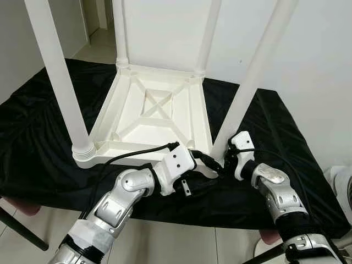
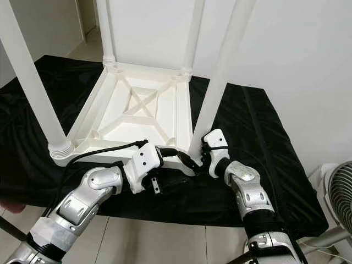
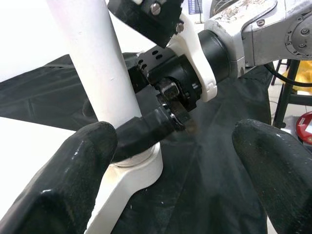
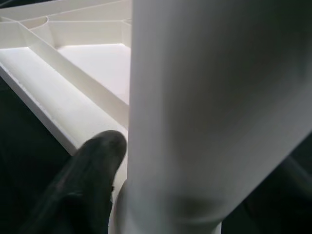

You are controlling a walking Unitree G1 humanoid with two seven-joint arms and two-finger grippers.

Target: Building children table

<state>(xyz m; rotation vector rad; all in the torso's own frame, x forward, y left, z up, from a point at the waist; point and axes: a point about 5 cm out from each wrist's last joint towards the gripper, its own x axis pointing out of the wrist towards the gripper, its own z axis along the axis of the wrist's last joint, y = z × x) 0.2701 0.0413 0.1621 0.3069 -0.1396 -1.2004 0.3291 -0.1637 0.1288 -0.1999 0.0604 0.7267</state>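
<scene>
Tabletop (image 1: 159, 118) of white plastic lay upside down on a bench (image 1: 44, 159) draped in black cloth, ribbed underside up w/ an X brace in the middle. Four white legs stood upright from its corners, tops cut off by the frame. Taking the tabletop as landmark, left to right: the near-left leg (image 1: 58, 82) rose from the near-left corner socket, well apart from both arms. The far-left leg (image 1: 120, 33) and far-right leg (image 1: 209, 38) stood at the back corners, a pale wall behind them.

Left arm came in at the tabletop's near edge, just left of the near-right corner. Left hand (image 3: 173, 161) reached toward that corner w/ fingers (image 3: 73, 185) spread apart; in the left wrist view one finger sat against the socket collar at the leg's base, the other hung clear over the black cloth. Nothing clamped btwn them.

The near-right leg (image 1: 250, 77) stood in the near-right corner socket, leaning slightly rightward as it rose. Right hand (image 2: 201, 155) was at the foot of this leg, just above the socket, approaching from the right side of the tabletop. In the right wrist view the leg filled most of the picture, one black finger (image 4: 87, 175) pressed beside it; the left wrist view showed a dark finger wrapped at the leg's base, so the hand looked closed on the leg.

A fan (image 2: 338, 203) stood on the floor, right of the bench.
</scene>
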